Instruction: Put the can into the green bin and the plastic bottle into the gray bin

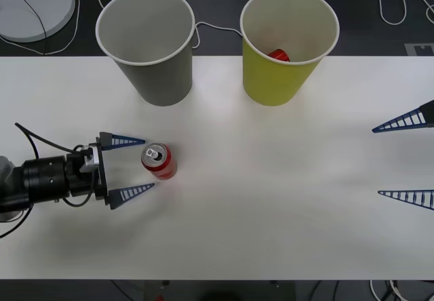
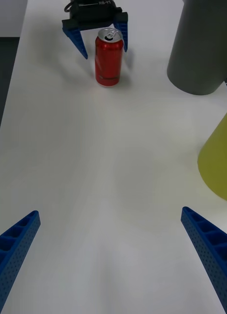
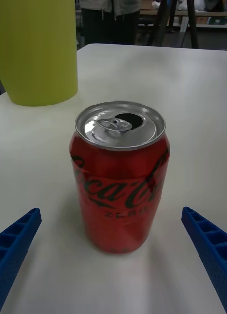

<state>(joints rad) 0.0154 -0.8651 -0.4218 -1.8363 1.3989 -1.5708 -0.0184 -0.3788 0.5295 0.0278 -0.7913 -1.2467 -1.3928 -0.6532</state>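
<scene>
1. Front view: left tool [image 1: 139, 167] spread wide at 9 o'clock, beside the upright can [image 1: 159, 162] on the desk [image 1: 271, 199].
2. Right tool [image 1: 407, 158] gapes at 3 o'clock.
3. Gray bin [image 1: 148, 43] and green bin [image 1: 288, 43] stand toward 12 o'clock.

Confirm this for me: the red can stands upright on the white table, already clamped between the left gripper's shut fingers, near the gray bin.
Not quite. The left gripper is open, not shut on the can; its fingers stand apart with gaps on both sides, as the front view shows. The rest holds: the can stands upright on the white table, near the gray bin.
</scene>
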